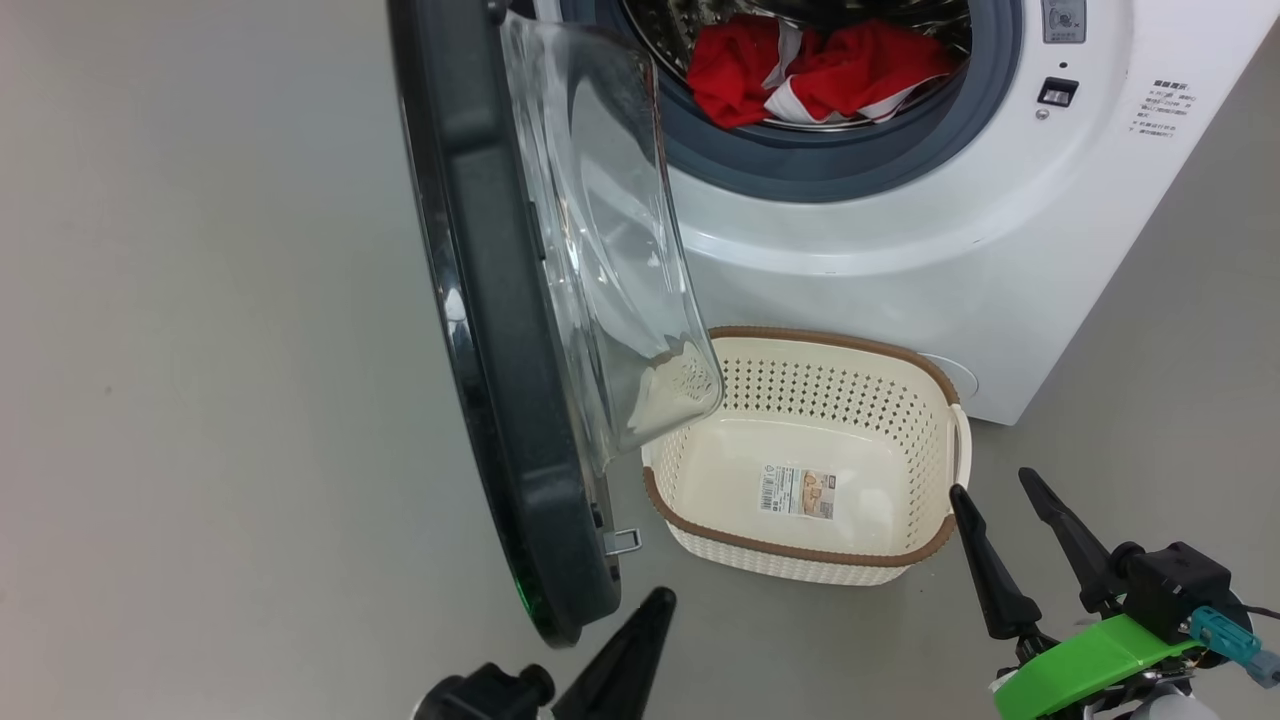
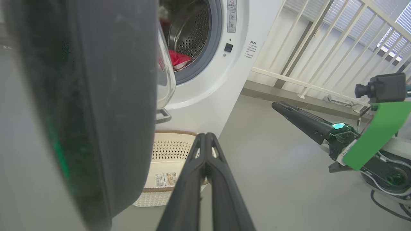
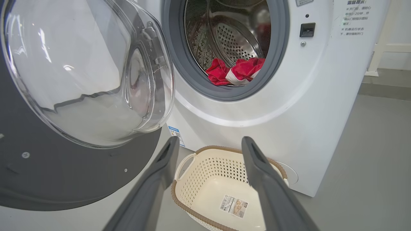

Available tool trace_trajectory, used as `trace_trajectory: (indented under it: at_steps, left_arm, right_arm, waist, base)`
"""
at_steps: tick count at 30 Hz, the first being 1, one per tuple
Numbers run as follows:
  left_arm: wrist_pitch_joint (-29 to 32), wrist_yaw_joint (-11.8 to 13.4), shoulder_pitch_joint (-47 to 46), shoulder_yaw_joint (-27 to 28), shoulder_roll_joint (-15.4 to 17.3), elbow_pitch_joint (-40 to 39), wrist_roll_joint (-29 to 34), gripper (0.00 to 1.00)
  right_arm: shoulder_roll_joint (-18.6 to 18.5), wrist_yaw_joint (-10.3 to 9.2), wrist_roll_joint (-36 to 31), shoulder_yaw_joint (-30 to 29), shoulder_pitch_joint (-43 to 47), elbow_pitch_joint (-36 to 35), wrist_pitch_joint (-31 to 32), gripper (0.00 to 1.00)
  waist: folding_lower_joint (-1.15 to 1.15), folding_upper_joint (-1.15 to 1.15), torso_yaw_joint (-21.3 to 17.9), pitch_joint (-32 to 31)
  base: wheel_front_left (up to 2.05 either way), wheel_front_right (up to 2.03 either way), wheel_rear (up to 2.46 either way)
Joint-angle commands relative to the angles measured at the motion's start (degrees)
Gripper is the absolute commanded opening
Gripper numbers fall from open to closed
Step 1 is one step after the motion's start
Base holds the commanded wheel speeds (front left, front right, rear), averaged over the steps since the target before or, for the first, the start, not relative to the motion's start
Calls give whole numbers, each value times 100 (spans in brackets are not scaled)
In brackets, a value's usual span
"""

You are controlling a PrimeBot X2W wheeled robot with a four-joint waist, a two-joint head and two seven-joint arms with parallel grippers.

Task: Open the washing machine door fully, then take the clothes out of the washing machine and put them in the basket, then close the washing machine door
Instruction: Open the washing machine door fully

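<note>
Glossy black round door [image 1: 480, 300] is open, but the red white-striped clothes [image 1: 830, 70] sit in the white washer [image 1: 900, 250] drum and the cream perforated basket [image 1: 830, 340] is empty. Left gripper [image 2: 205, 134] pressed together, right gripper [image 3: 210, 141] spread.

My left gripper [image 1: 655, 608], left of the basket [image 1: 820, 337], had two long matte-black tapering fingers [image 1: 630, 650] on a rounded black joint [image 1: 490, 690]. My right gripper [image 1: 990, 482], right of that basket, had the same dark fingers, plus a bright green band [image 1: 1090, 665], a boxy black camera [image 1: 1175, 585] and a teal connector [image 1: 1225, 630].
</note>
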Motion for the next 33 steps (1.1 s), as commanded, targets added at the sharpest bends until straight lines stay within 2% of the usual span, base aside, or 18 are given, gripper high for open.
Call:
trace_trajectory:
  at_steps: [1,25,33]
  left_arm:
    - [-29,3,-127,222,10,-161,-73,0]
    - [-29,434,115,1180,10,-424,-115,0]
    - [-29,661,243,1548,10,-595,-132,0]
  right_arm:
    - [-45,1,-61,141,-139,-142,-53,100]
    - [-66,1,-39,144,-132,-159,-53,100]
    - [-72,1,-28,162,-134,-161,-53,100]
  waist:
    - [0,0,0,1]
    - [0,0,156,-14]
    - [0,0,205,-14]
  base:
    - [0,0,0]
    - [0,0,0]
    - [0,0,0]
